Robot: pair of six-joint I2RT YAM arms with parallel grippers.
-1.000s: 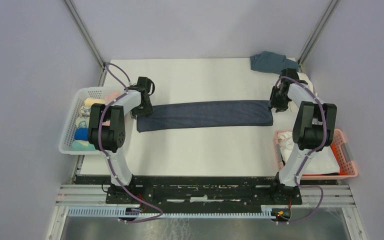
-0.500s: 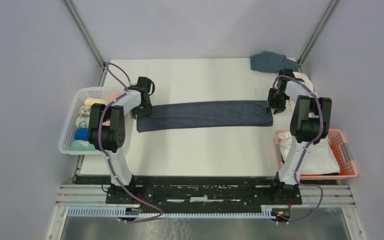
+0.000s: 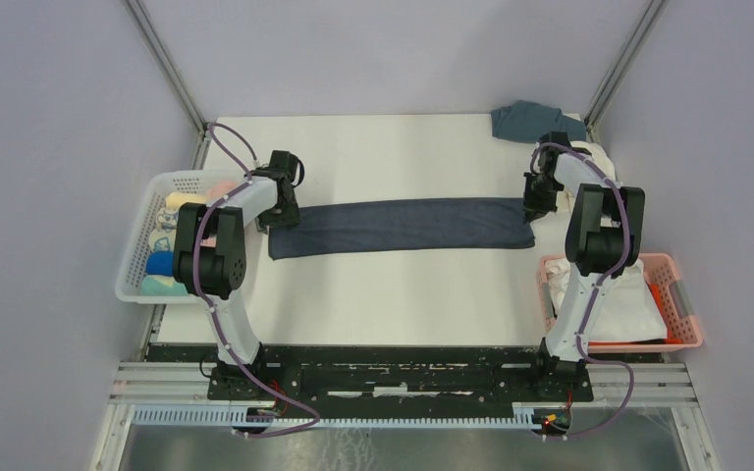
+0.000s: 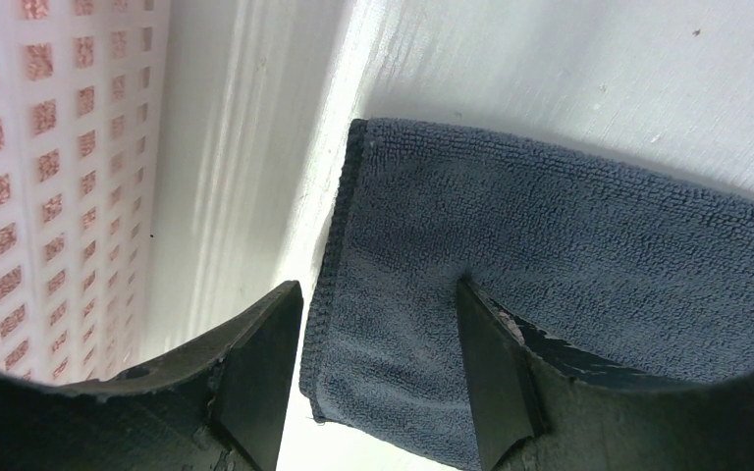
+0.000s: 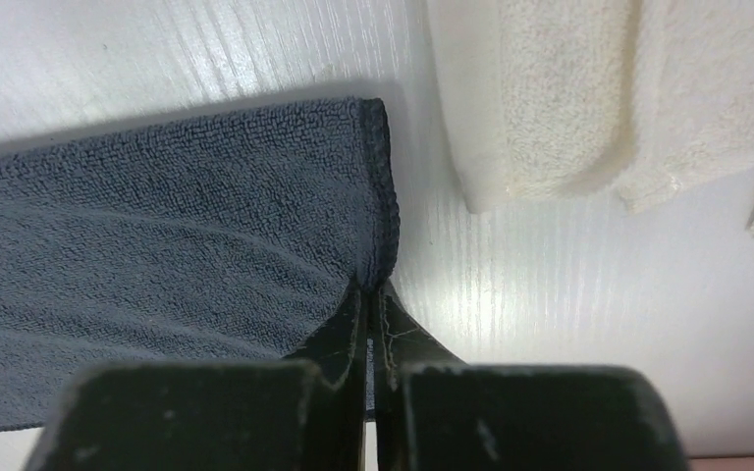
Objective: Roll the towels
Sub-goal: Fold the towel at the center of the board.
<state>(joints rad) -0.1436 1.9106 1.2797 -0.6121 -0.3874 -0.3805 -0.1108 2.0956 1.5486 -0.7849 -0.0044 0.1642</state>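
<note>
While the pink basket (image 3: pixel 685 329) at the near right and the white basket (image 3: pixel 130 285) at the near left stand apart from the work, we attend to the navy towel (image 3: pixel 403 226). It lies flat as a long strip across the middle of the bench (image 3: pixel 403 304), one end at each arm. At its left end the left gripper (image 4: pixel 378 309) hangs with jaws spread, straddling the hem without gripping it. At its right end the right gripper (image 5: pixel 371 294) has its jaws pressed together, pinching the hem. We judge this to be the start of a roll from the right end.

The bite is thin: only the hem sits between the tips, so a pull or a turn may slip it free. A single pinch point may also lift one part of the edge alone and start a skewed roll. Just beyond the right gripper lies a cream towel (image 5: pixel 569 98); a wide sweep could snag it. Farthest off, a slate-blue towel (image 3: pixel 525 120) lies crumpled in the far right corner.
</note>
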